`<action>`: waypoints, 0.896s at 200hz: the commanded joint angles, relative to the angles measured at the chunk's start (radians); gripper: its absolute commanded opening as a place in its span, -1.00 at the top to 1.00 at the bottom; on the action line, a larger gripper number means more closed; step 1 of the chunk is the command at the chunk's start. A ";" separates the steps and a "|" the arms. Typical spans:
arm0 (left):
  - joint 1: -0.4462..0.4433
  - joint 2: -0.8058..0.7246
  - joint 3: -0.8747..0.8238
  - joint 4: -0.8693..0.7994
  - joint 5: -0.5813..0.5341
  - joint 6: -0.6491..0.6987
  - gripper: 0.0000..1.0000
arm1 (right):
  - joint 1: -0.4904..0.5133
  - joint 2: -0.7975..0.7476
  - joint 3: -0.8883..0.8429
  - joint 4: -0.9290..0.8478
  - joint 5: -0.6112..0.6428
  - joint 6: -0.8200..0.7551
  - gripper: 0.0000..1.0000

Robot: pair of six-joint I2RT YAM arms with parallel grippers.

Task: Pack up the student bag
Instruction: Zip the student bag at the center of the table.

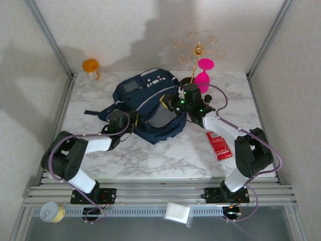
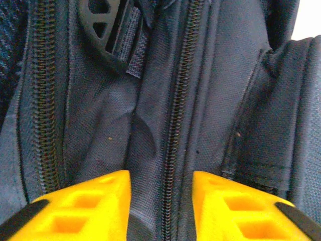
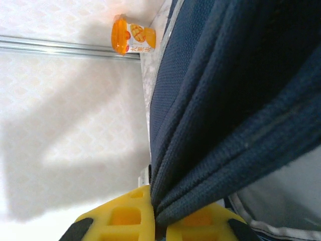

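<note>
The student bag [image 1: 143, 98], navy blue with grey patches and dark straps, lies in the middle of the marble table. My right gripper [image 1: 181, 103] is at the bag's right side, shut on a thick fold of its navy fabric [image 3: 200, 165], which runs out from between the yellow fingers [image 3: 125, 216]. My left gripper [image 1: 129, 120] presses against the bag's left front. In the left wrist view its yellow fingers [image 2: 95, 201] stand apart, open, on either side of a closed zipper [image 2: 173, 150] with fabric bulging between them. The bag's grey lining [image 1: 161, 118] shows at its opening.
A red packet [image 1: 219, 145] lies on the table right of the bag. An orange cup [image 1: 91, 67] stands at the back left, and appears as well in the right wrist view [image 3: 131, 39]. A pink goblet [image 1: 203, 73] and a gold stand [image 1: 197, 50] are at the back right. Metal frame rails border the table.
</note>
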 commanded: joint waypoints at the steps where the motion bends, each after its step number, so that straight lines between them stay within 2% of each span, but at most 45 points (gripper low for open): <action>1: -0.032 0.045 0.037 0.220 -0.018 -0.066 0.41 | 0.011 -0.058 -0.001 0.081 -0.059 0.017 1.00; 31: -0.055 0.039 0.097 0.157 -0.049 -0.040 0.68 | 0.003 -0.073 -0.036 0.051 -0.038 -0.009 1.00; 57: -0.054 0.025 0.091 0.146 -0.065 -0.031 0.91 | -0.015 -0.086 -0.073 0.048 -0.014 -0.028 0.85; 63: -0.054 0.023 0.091 0.140 -0.059 -0.032 1.00 | -0.017 -0.085 -0.069 0.038 -0.009 -0.046 0.76; 82: -0.054 0.012 0.094 0.114 -0.042 -0.044 1.00 | -0.021 -0.087 -0.043 -0.073 0.058 -0.135 0.53; 105: -0.054 -0.009 0.124 0.017 -0.020 -0.041 1.00 | -0.003 -0.109 -0.031 -0.208 0.125 -0.270 0.03; 123: -0.060 -0.031 0.154 -0.073 -0.025 -0.026 1.00 | 0.029 -0.118 -0.026 -0.335 0.173 -0.372 -0.16; 140: -0.060 -0.043 0.174 -0.126 -0.014 -0.014 1.00 | 0.100 -0.137 -0.015 -0.453 0.286 -0.468 -0.21; 156: -0.063 -0.047 0.187 -0.139 -0.005 -0.010 1.00 | 0.158 -0.146 -0.021 -0.464 0.267 -0.528 -0.23; 165: -0.065 -0.047 0.196 -0.154 -0.001 -0.011 1.00 | 0.204 -0.135 -0.006 -0.502 0.297 -0.564 -0.23; 179: -0.066 -0.047 0.204 -0.157 0.013 -0.018 1.00 | 0.249 -0.105 0.018 -0.538 0.334 -0.616 -0.11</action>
